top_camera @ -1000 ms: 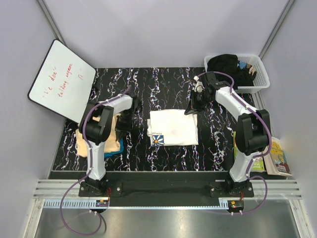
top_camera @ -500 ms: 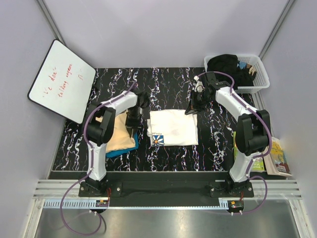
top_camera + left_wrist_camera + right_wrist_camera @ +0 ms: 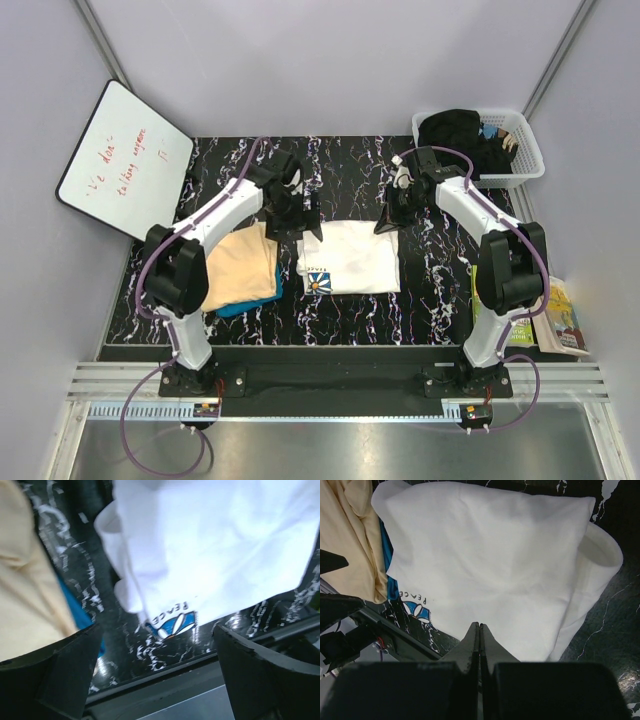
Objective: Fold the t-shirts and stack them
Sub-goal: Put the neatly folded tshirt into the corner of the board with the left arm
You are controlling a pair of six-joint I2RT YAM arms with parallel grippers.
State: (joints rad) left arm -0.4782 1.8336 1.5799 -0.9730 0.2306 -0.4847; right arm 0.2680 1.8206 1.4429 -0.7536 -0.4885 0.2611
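A white t-shirt (image 3: 355, 255) lies folded mid-table, its blue daisy print (image 3: 318, 281) at the near left corner. To its left, a peach t-shirt (image 3: 240, 265) rests folded on a teal-blue one (image 3: 243, 305). My left gripper (image 3: 306, 218) hovers open at the white shirt's far left corner, nothing between its fingers (image 3: 65, 675); below it I see the white shirt (image 3: 215, 545) and print (image 3: 175, 625). My right gripper (image 3: 386, 222) is shut at the far right corner, its tips (image 3: 480, 632) over the white shirt (image 3: 490, 565), no cloth pinched.
A whiteboard (image 3: 125, 160) leans at the far left. At the far right corner stands a white basket (image 3: 527, 150) holding dark clothes. Books (image 3: 555, 318) lie at the table's near right corner. The black rail (image 3: 330, 360) runs along the near edge.
My left gripper opened, left the peach shirt and swung right and away to the white shirt's far left corner. The peach shirt now lies flat on the teal one. The right arm stayed put.
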